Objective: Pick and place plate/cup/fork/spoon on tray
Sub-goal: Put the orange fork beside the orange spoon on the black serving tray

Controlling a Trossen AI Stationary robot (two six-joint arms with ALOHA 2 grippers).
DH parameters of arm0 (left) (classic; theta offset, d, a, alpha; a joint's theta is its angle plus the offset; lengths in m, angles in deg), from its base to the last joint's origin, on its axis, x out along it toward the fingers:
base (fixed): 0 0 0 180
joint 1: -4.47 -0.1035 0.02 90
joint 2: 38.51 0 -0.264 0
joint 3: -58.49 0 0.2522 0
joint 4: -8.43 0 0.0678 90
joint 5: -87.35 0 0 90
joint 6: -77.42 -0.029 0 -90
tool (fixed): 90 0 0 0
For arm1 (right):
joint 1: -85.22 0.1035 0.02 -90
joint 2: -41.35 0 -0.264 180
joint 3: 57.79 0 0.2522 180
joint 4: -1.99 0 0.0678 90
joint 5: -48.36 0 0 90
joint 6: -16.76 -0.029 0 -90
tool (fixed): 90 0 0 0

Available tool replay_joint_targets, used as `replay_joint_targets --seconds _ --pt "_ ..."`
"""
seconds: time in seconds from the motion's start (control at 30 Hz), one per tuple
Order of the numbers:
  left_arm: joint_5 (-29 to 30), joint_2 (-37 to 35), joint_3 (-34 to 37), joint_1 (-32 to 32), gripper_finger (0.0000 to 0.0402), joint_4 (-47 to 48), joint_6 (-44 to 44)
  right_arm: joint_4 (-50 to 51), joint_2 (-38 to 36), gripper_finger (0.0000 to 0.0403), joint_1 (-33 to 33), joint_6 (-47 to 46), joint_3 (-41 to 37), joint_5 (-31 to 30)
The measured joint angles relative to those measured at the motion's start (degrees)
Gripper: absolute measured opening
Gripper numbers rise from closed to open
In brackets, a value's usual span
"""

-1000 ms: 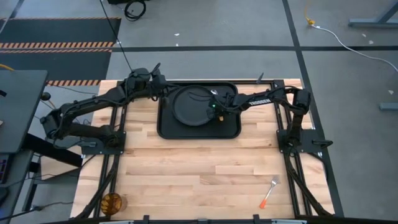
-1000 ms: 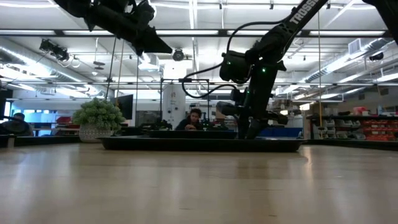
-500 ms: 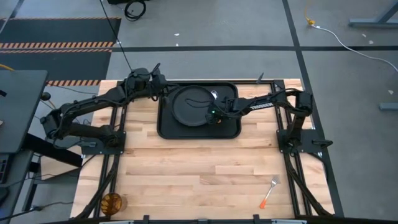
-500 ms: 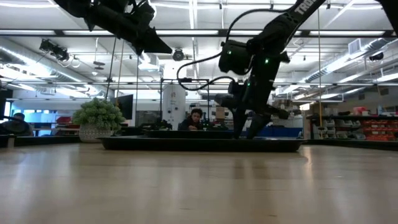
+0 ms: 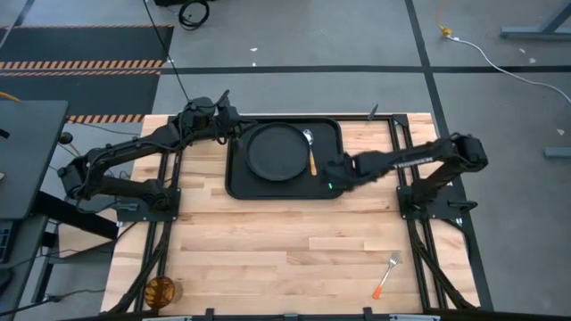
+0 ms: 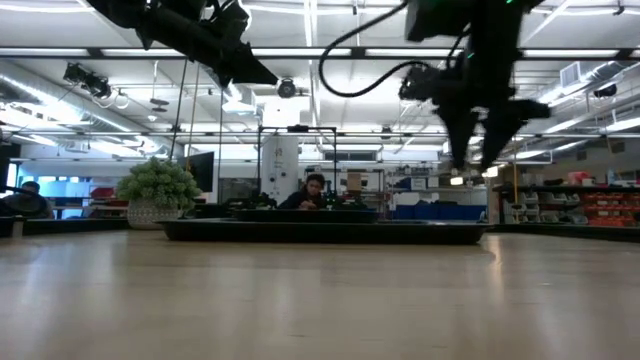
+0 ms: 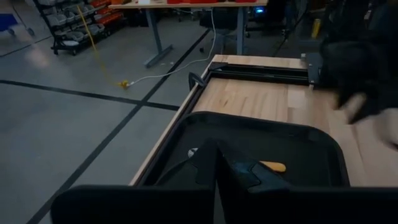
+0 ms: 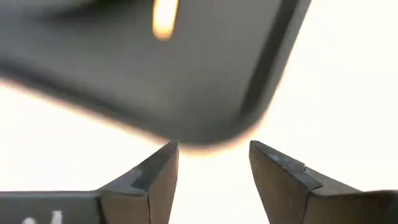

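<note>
right claw (image 5: 332, 185) open, empty, tray's 4 o'clock corner | next: slim orange-handled silver-tined fork (image 5: 386, 275) — light, stiff, slippery; grip mid-handle | left claw shut

Table (image 5: 285, 241) top: pale butcher-block wood, jointed strips, smooth satin finish, faint sheen in low view. Tray (image 5: 239, 183) upper centre of high view: black plastic look, matte, smooth raised rim. Plate (image 5: 272, 152) on it: matte black. Spoon (image 5: 310, 150): shiny metal bowl, orange plastic-looking handle. Fork (image 5: 386, 275) lower right: silvery tines, orange-red handle. Cup (image 5: 161, 290) lower left: translucent amber, glossy. Floor (image 5: 312, 36): smooth grey concrete look.
</note>
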Motion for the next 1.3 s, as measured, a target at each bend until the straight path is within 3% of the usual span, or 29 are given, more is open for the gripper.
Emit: replay_joint_targets --seconds 0.27,0.57,0.87,1.07,1.3 --pt "0.00 0.00 -0.02 0.00 0.0013 0.00 -2.50 5.27 -0.11 0.0202 14.34 -17.23 0.00 17.28" --pt "-0.02 0.02 -0.02 0.10 0.0013 1.20 -2.28 7.62 -0.10 0.0209 30.43 -39.10 0.00 24.00" --pt "-1.28 0.02 -0.02 2.73 0.0013 -1.38 -1.56 -3.26 2.47 0.0234 44.58 -62.40 -1.47 30.13" --pt "-4.85 0.02 -0.02 4.86 0.0013 -1.58 -2.81 -13.65 7.86 0.0234 46.34 -63.40 -4.01 35.74" --pt "-5.14 0.02 -0.02 6.64 0.0013 -3.22 -4.26 -21.02 11.79 0.0229 46.17 -63.25 -6.59 35.26"
